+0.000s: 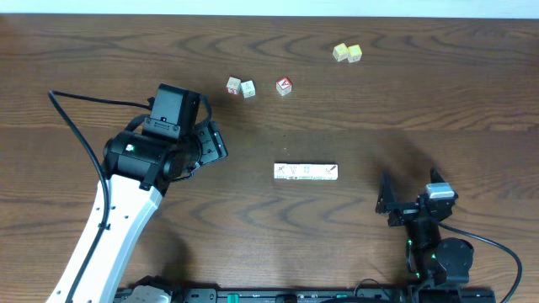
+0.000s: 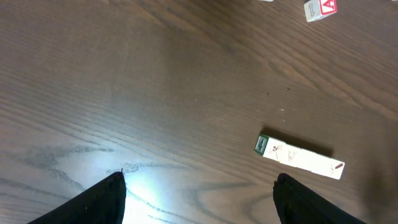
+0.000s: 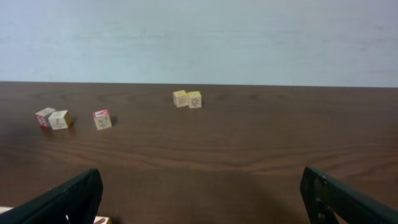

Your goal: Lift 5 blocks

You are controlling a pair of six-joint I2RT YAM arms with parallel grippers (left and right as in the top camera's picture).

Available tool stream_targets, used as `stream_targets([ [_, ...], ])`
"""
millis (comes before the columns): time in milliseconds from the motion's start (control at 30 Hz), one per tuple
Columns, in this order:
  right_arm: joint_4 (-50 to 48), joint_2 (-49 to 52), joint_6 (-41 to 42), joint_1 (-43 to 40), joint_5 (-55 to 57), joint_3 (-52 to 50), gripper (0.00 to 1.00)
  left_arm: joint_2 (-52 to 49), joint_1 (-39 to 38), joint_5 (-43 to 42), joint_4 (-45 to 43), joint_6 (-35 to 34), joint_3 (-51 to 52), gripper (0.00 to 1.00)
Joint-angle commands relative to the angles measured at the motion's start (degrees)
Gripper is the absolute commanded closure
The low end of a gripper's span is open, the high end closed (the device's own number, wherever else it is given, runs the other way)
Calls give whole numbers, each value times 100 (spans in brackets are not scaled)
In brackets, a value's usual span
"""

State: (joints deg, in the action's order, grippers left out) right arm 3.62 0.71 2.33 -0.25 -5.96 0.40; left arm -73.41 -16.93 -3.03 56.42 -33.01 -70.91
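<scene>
The five blocks (image 1: 306, 172) lie in one touching row near the middle of the table, a little toward the near edge. The left hand (image 1: 215, 141) hovers between the row and the left edge, fingers spread and empty. The right hand (image 1: 408, 192), also spread wide, is toward the near right corner. I think the danger is in the squeezing: with uneven pressure on the ends, the row may buckle and the middle blocks would fall out.

Red-faced cube (image 2: 321, 9) partly beyond top edge; marks on blocks (image 1: 306, 172) illegible
</scene>
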Motion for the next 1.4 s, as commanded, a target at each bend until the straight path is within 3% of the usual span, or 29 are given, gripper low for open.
stream_targets([
  [0, 46, -44, 35, 7, 153, -11, 1, 0, 26, 72, 9, 13, -90, 23],
  [1200, 33, -37, 37, 9, 142, -9, 1, 0, 26, 85, 9, 17, -87, 24],
  [1367, 33, -37, 37, 9, 142, -9, 1, 247, 26, 94, -15, 737, 184, 23],
])
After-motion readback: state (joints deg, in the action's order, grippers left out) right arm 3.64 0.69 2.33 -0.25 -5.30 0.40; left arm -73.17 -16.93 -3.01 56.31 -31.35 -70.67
